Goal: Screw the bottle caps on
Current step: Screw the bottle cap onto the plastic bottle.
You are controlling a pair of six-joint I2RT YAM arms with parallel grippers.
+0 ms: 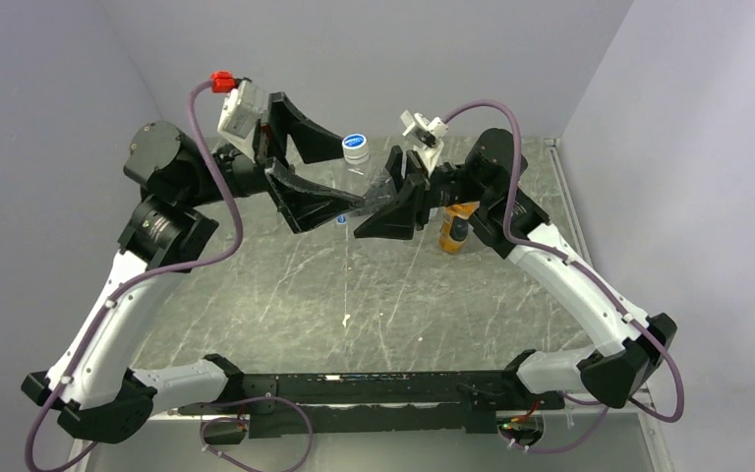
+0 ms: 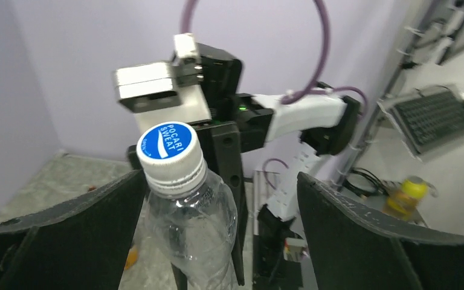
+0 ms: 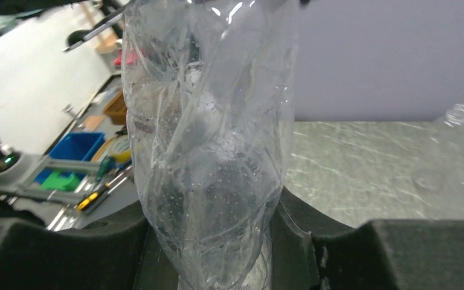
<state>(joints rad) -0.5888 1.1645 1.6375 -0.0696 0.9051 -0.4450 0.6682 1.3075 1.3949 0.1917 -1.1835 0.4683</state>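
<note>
A clear bottle (image 1: 359,182) is held up above the table, with a blue-topped bottle cap (image 1: 356,145) sitting on its neck. My right gripper (image 1: 390,205) is shut on the bottle's lower body (image 3: 208,151), and its pads press in from both sides (image 3: 211,241). My left gripper (image 1: 339,169) stands open around the cap (image 2: 170,151). The left finger (image 2: 84,217) is close beside the cap, and a wide gap separates it from the right finger (image 2: 362,235). An orange bottle (image 1: 455,228) with a dark label stands on the table behind the right gripper.
The table (image 1: 354,295) is grey marbled, with walls close on three sides. Small clear bottles (image 3: 457,113) stand at the far right of the table in the right wrist view. The two arms' bases run along the near edge (image 1: 374,388).
</note>
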